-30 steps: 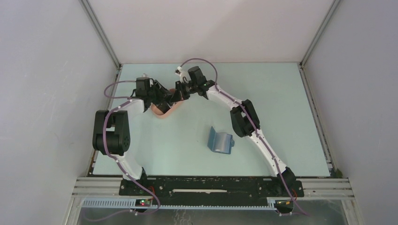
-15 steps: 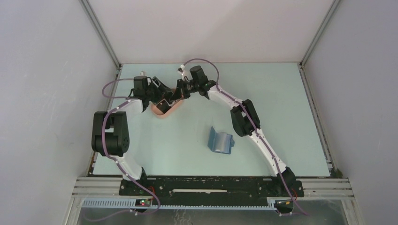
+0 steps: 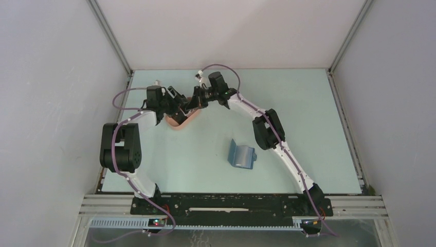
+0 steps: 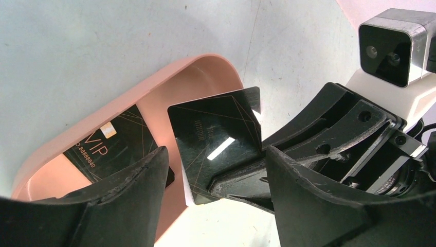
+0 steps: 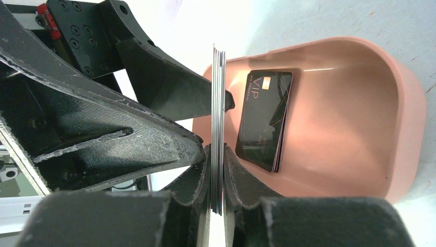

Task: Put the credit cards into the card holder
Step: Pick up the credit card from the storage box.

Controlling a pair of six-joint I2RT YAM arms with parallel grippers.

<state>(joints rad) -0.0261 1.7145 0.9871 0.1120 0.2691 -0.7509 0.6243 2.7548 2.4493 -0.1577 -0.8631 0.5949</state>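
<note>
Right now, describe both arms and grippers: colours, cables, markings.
The left arm and right arm match: white links, bulky black joints, a purple cable looped along each. The left gripper and right gripper each have two broad matte black fingers with scuffed grey edges. The right wrist bears a silver-and-black camera on a white mount. No lettering shows.

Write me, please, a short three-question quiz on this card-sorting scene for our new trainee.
1. True or false: the right claw is shut on a stack of thin black rectangular cards.
2. Where does the black rectangular card printed VIP lie? A, inside the pink oval plastic tray; B, on the bare table; C, inside a cardboard box.
3. Which claw touches the small blue rectangular folding wallet?
Key: 1 true; 2 A; 3 neither.
</note>
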